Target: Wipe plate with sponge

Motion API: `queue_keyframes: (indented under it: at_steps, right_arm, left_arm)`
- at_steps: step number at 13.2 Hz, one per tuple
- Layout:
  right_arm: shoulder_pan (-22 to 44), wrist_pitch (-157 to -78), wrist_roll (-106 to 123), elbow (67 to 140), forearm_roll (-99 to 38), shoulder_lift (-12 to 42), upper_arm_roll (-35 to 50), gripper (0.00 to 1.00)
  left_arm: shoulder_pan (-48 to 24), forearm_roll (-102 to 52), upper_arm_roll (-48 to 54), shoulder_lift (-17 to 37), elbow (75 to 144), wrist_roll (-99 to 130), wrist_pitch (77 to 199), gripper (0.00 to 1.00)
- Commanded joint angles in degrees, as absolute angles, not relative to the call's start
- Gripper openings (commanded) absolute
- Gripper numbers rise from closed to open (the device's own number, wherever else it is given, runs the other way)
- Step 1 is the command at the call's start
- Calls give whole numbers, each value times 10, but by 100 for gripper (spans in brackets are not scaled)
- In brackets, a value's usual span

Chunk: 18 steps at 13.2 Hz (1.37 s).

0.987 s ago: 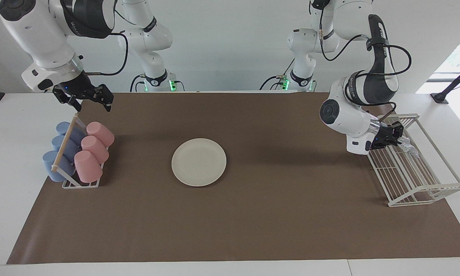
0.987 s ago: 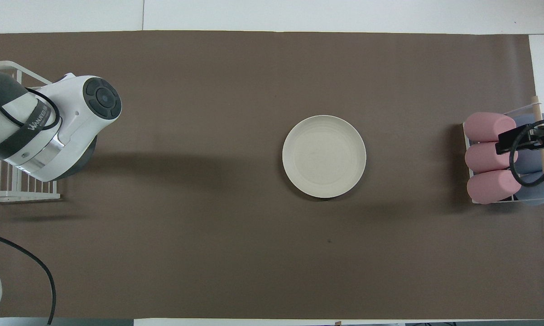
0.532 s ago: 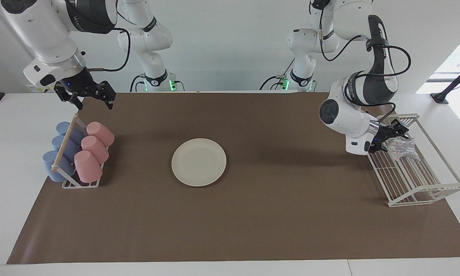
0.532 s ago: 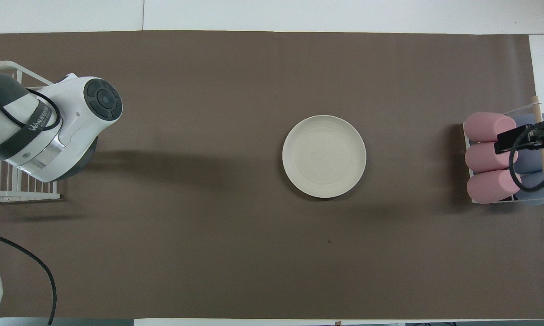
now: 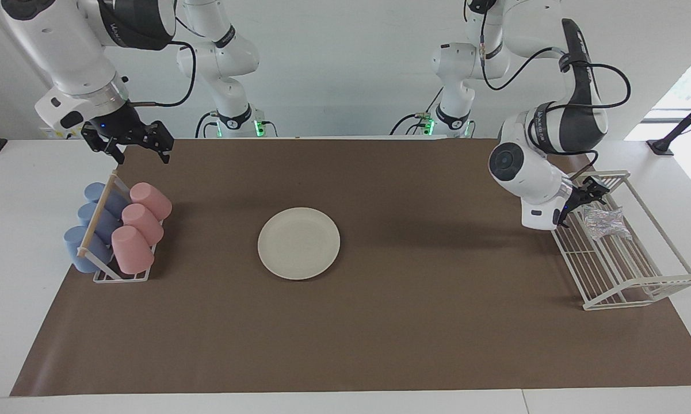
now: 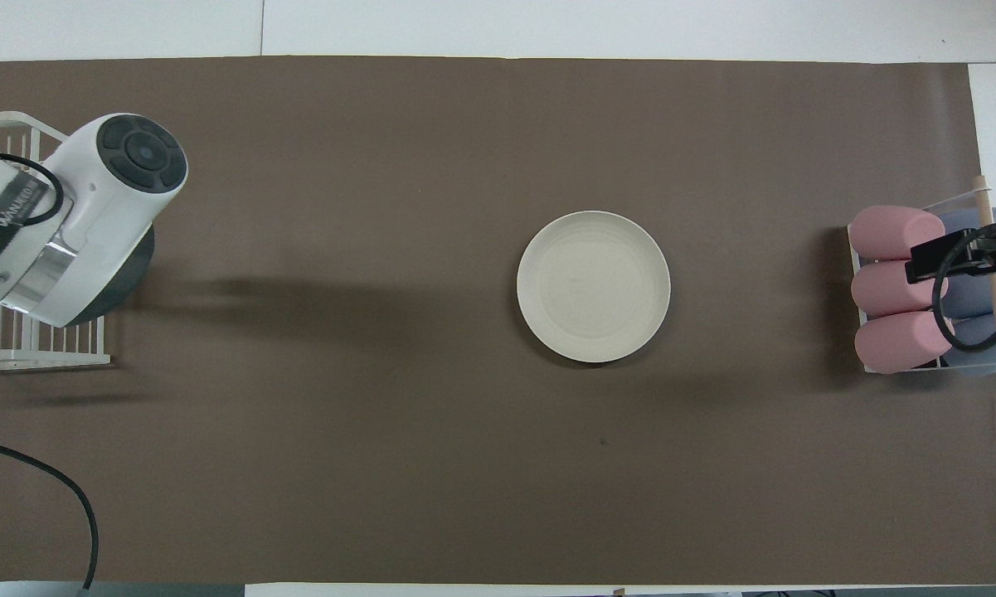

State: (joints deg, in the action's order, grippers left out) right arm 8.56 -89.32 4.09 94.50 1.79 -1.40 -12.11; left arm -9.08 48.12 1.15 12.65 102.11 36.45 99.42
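Now you are seeing one plate (image 5: 298,243) | one sponge (image 5: 604,221) lying in rack (image 5: 627,270) — left gripper (image 5: 587,195) spread, empty | right gripper (image 5: 132,141) spread, empty, waiting over table | three pink cups (image 5: 138,227), three blue cups (image 5: 92,227)

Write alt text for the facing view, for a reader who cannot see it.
A cream plate lies bare at the middle of a brown mat, while the crinkly silver sponge lies in a white wire rack at the left arm's end. The left pincer is open just beside the sponge. The right pincer waits, open, above a rack of pink and blue cups.
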Motion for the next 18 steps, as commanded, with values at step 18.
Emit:
queue_keyframes:
  at_steps: [18]
  right_arm:
    - [82, -889, 54, 953, 18, -24, -118, 100]
  left_arm:
    - [-34, -14, -4, -19, 962, 122, 892, 100]
